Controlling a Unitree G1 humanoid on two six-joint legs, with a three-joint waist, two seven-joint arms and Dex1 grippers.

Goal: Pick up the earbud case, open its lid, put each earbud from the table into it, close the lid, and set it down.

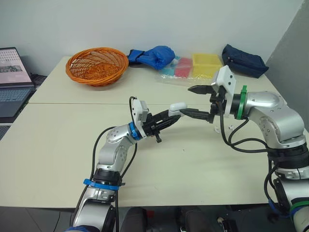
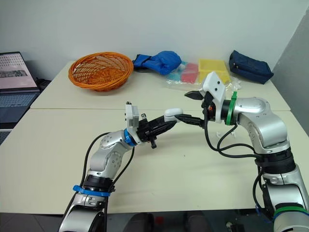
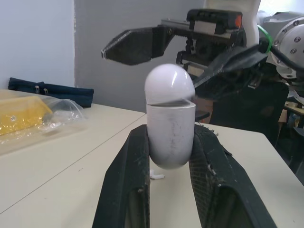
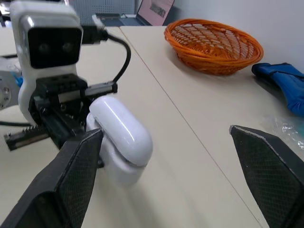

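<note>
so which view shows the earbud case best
The left wrist view: the earbud case stands close up, gripped at its base, lid seam plain. The right wrist view shows it side-on; the eye views show it far off, from above.

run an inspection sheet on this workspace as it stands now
surface: pale table, two tops butted together with a seam between
job's things: white earbud case held above the table, lid down or barely cracked; two white earbuds lie on the table by the right claw
clutter: orange basket, blue cloth, plastic bag of yellow and pink items, dark pouch, all at the far side
claws: left claw shut on the case's body; right claw open, one finger at the lid
cables: black cables loop off both arms
surroundings: laptop at the left, white wall behind
</note>
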